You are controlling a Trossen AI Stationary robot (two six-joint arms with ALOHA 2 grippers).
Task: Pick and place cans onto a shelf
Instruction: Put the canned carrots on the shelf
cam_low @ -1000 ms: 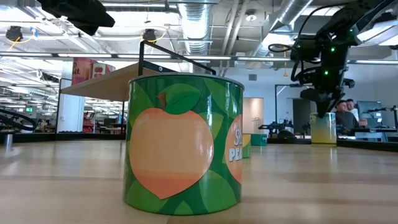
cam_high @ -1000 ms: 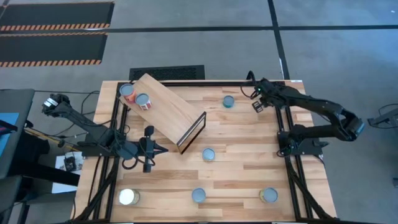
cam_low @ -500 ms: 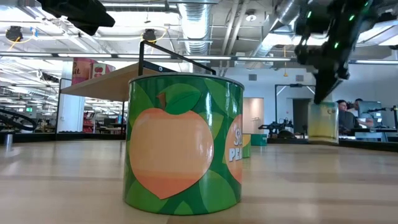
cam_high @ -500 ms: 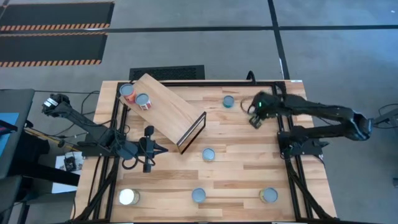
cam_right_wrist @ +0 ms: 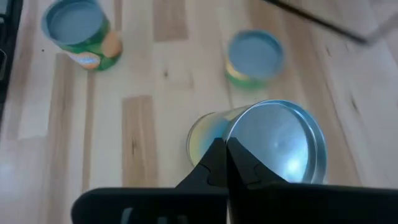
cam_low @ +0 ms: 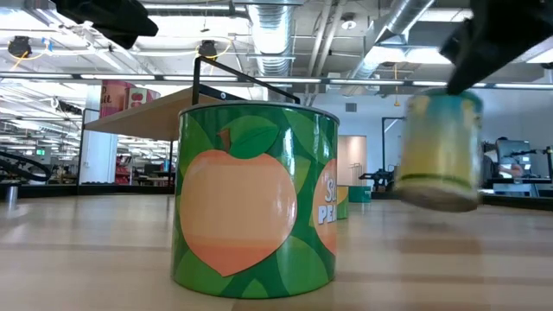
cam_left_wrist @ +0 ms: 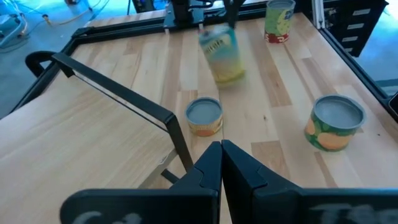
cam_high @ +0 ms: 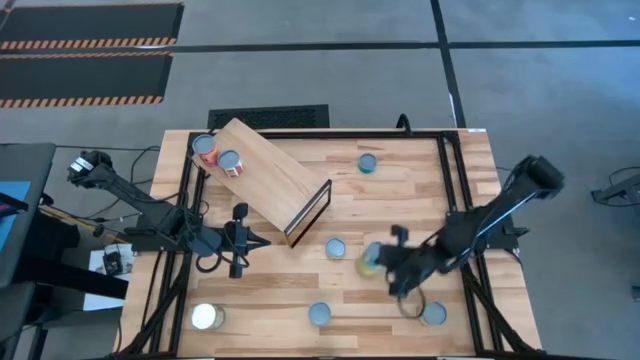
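Note:
My right gripper (cam_high: 390,268) is over the table's near middle, shut on a yellow can (cam_high: 369,260) with a silvery lid. The can shows tilted and blurred in the low view (cam_low: 441,151) and the left wrist view (cam_left_wrist: 221,53). The light wood shelf (cam_high: 265,175) stands at the far left on its dark-edged end panel (cam_high: 310,212). Two cans (cam_high: 205,148) (cam_high: 230,161) sit at its far corner. My left gripper (cam_high: 238,240) is shut and empty, near that end panel. Other cans stand upright on the table (cam_high: 365,162) (cam_high: 335,248). My right gripper has the yellow can by its top rim (cam_right_wrist: 233,134), where the lid meets the yellow side wall. The nearly shut fingers (cam_right_wrist: 217,163) come from above. The can hangs below them, tilted and clear of the table (cam_low: 436,199).
More cans stand along the near edge: a white-lidded one (cam_high: 207,316), a green peach can (cam_high: 319,314) that looms large in the low view (cam_low: 255,199), and one at the right (cam_high: 432,314). Black frame rails (cam_high: 465,290) run along the table's sides.
My right gripper has swung from the table's far right toward the near edge and left, coming in beside the middle can. It has carried the yellow can along. The can hung upright below the fingers before and is now tilted.

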